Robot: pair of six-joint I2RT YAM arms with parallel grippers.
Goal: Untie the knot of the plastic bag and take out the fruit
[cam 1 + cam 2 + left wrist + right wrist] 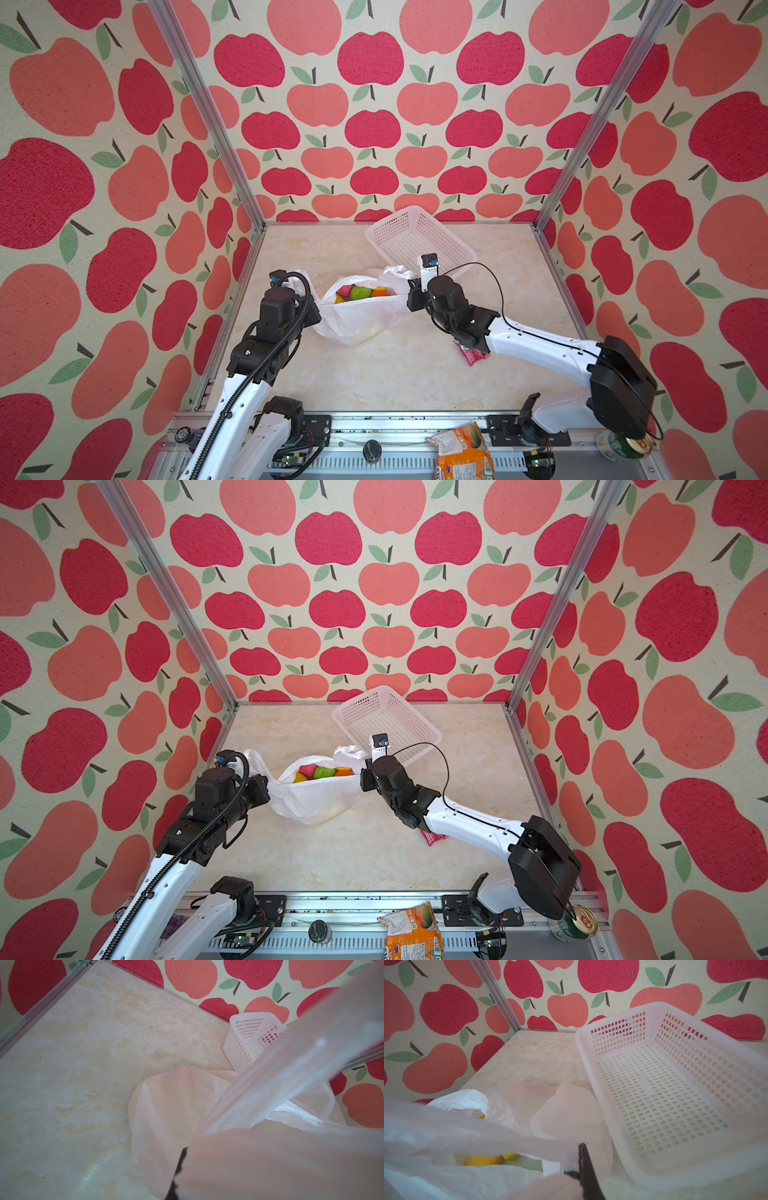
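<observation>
The plastic bag [357, 322] [311, 806] sits on the table's left middle. Its mouth is pulled wide between my two grippers. Red, green, yellow and orange fruit [359, 292] [318, 772] show inside. No knot is in view. My left gripper [318, 311] [266, 789] is shut on the bag's left edge; in the left wrist view white plastic [270, 1157] covers the jaws. At the bag's right edge my right gripper [411, 295] [363, 777] is shut on a stretched strip of plastic [488, 1138]. Yellow fruit [481, 1160] shows below that strip.
A white perforated basket [419, 245] [386, 725] [249, 1043] [664, 1095] stands tilted at the back, just behind the right gripper. A red wrapper [471, 355] [432, 837] lies under the right arm. An orange snack bag [461, 453] and a can [623, 446] rest on the front rail.
</observation>
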